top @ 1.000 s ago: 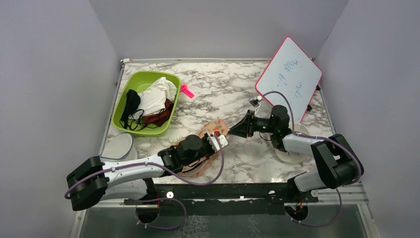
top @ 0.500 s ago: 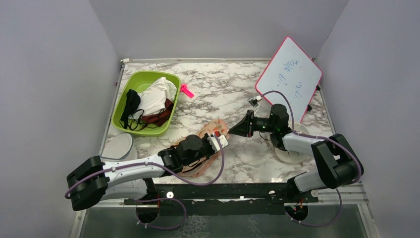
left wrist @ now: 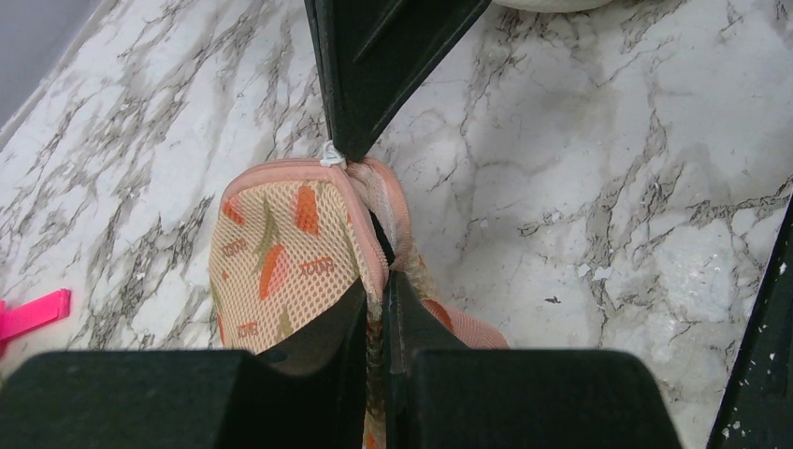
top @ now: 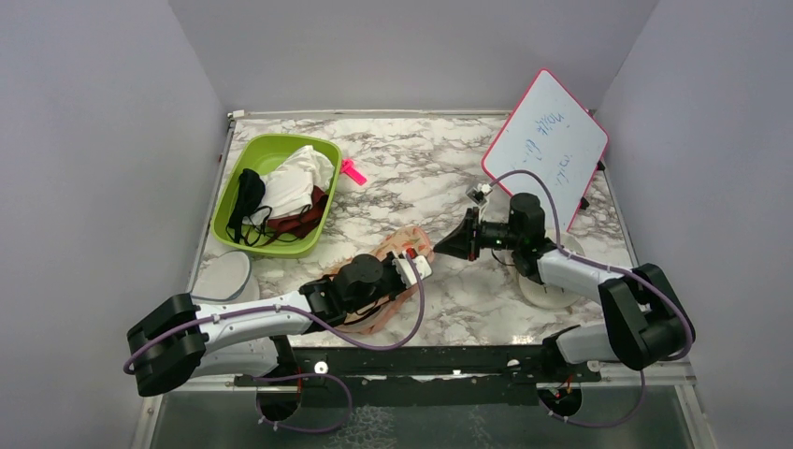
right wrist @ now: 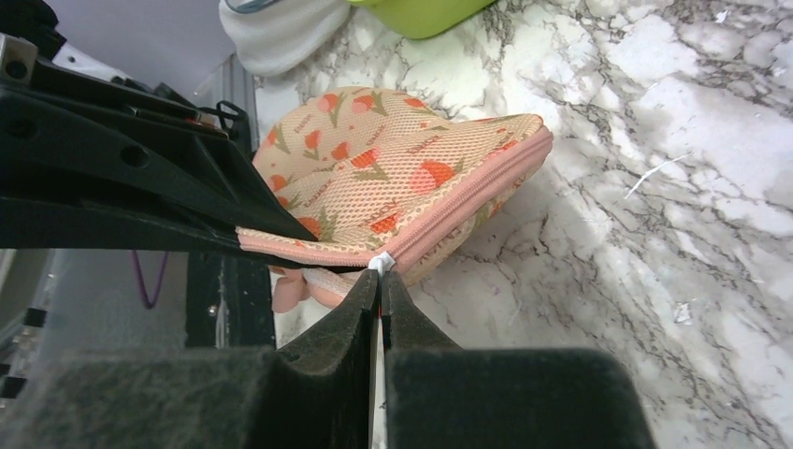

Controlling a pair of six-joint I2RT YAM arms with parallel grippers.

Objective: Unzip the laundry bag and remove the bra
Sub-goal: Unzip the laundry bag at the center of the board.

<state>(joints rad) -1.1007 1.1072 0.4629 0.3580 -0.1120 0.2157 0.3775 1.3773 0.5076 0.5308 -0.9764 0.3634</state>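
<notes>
The peach carrot-print laundry bag (top: 400, 241) lies at the table's middle front, partly under my left arm. My left gripper (left wrist: 378, 285) is shut on the bag's pink zipper edging (left wrist: 367, 245). My right gripper (right wrist: 379, 279) is shut on the white zipper pull (right wrist: 379, 263) at the bag's (right wrist: 374, 178) far end; the pull also shows in the left wrist view (left wrist: 332, 155). The zipper is open a short way, showing a dark gap (left wrist: 382, 230). The bra is hidden inside.
A green tray (top: 234, 229) with white, black and maroon garments stands at the back left. A pink clip (top: 353, 171) lies beside it. A whiteboard (top: 545, 145) leans at the back right. A round white pouch (top: 224, 276) lies front left, another (top: 552, 290) under the right arm.
My right gripper has closed on the zipper pull. The left arm holds still.
</notes>
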